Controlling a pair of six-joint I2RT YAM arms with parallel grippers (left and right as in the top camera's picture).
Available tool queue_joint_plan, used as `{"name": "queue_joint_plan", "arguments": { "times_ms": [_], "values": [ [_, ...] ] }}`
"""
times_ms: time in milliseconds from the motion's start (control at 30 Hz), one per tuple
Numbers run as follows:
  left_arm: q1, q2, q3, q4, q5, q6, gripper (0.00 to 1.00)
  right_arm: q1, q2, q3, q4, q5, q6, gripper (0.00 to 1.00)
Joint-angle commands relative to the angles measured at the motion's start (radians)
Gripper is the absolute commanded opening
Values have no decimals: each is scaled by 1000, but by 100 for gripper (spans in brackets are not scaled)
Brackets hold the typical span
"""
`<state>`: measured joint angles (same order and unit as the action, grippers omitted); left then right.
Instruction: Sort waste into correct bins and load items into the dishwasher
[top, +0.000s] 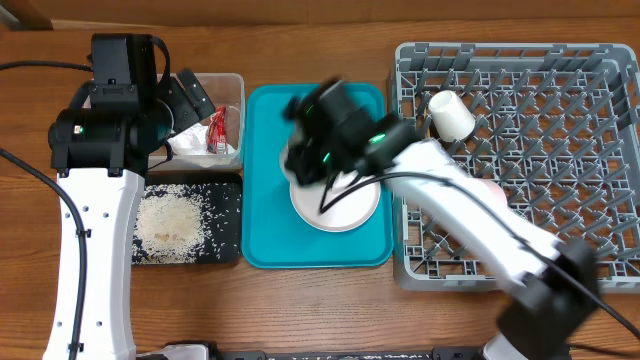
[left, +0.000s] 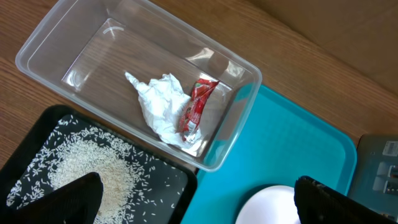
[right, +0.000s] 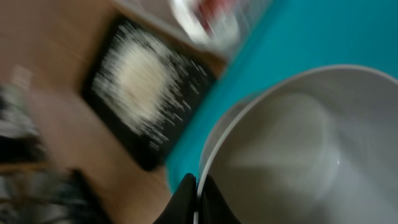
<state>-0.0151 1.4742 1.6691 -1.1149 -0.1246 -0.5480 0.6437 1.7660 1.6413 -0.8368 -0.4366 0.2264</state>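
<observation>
Since the waste looks sorted, stage: loading dishes.
Left jaws (left: 198, 190): mine, wide open, holding nothing, hanging above the tub and the black tray.
Tub (left: 245, 102): clear, thin-walled plastic with rounded corners. It holds the crumpled white tissue (left: 155, 102) and the crinkly, glossy red wrapper (left: 198, 106), which touch.
Black tray (left: 168, 186): shallow and matte, just beside the tub. The rice (left: 87, 171) is a loose pile with stray grains around it.
Teal tray (top: 265, 180): smooth plastic, between the bins and the rack.
Plate (top: 345, 212): round, whitish, on the teal tray, not yet loaded.
Right jaws (right: 196, 186): mine, pinched nearly closed on the rim of a pale, smooth bowl (right: 292, 143) over the teal tray. The view is blurred, but the bowl is lifted.
Cup (top: 450, 115): white, lying tilted in the rack's far-left corner, done.
Rack (top: 560, 120): grey plastic grid with upright pegs. The pink shape (top: 492, 190) under my arm is probably the pink bowl.
Left to do: bowl, then plate.
</observation>
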Motion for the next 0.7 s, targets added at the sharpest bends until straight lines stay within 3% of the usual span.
{"name": "queue_joint_plan", "arguments": {
  "times_ms": [0, 100, 233, 367, 667],
  "values": [
    [2, 5, 14, 0, -6, -6, 100, -167, -117, 45, 0, -328, 40, 4],
    [2, 5, 14, 0, -6, -6, 100, -364, -132, 44, -42, -655, 29, 4],
    [2, 5, 14, 0, -6, -6, 100, -577, -131, -13, -118, -959, -122, 4],
    [2, 5, 14, 0, -6, -6, 100, -728, -130, -129, -174, -1043, -265, 4],
    [2, 5, 14, 0, -6, -6, 100, -829, -113, -462, 100, -1133, -279, 4]
  ]
}}
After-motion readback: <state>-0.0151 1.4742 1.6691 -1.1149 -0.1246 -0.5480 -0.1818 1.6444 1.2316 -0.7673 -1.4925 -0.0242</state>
